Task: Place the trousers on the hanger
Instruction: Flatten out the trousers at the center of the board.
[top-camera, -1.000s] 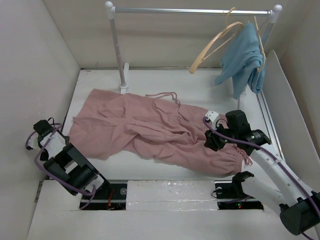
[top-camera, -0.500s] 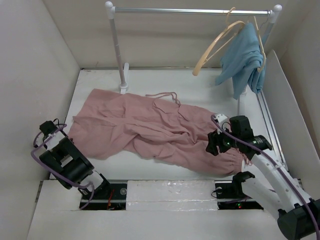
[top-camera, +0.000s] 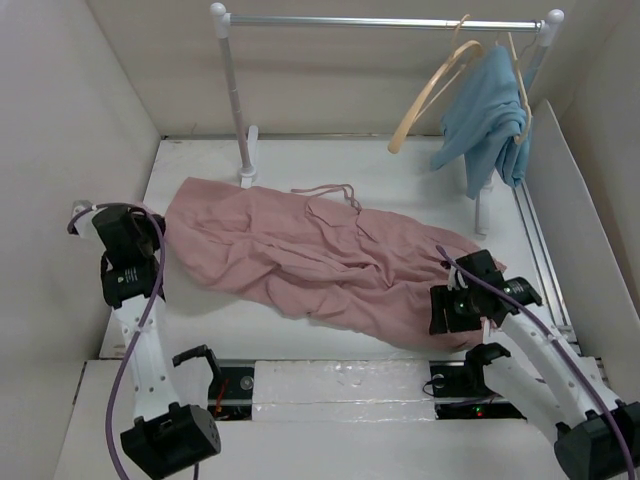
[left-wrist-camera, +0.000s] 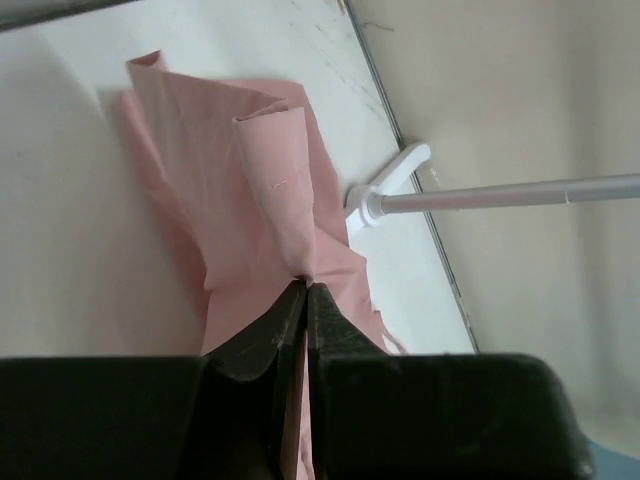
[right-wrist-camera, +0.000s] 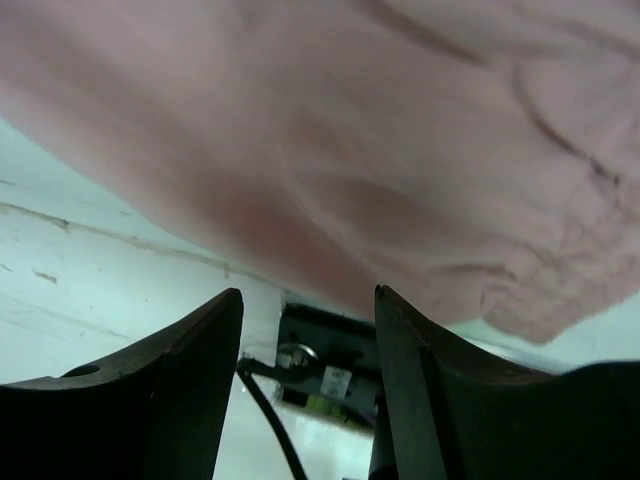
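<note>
By the left wall (top-camera: 70, 120), left hand (left-wrist-camera: 305, 292) pinches the limp, light trousers (top-camera: 300, 255); right hand (right-wrist-camera: 310, 295) half open, should take the cuff (right-wrist-camera: 545, 300)

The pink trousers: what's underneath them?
Only the white table shows around the trousers, which lie spread and rumpled on it. Their folds hide whatever might be beneath. At the left edge, the left hand pinches a fold of the cloth.

White walls (top-camera: 70, 100), tabletop (top-camera: 330, 165), prob. steel rail (top-camera: 380, 21).
</note>
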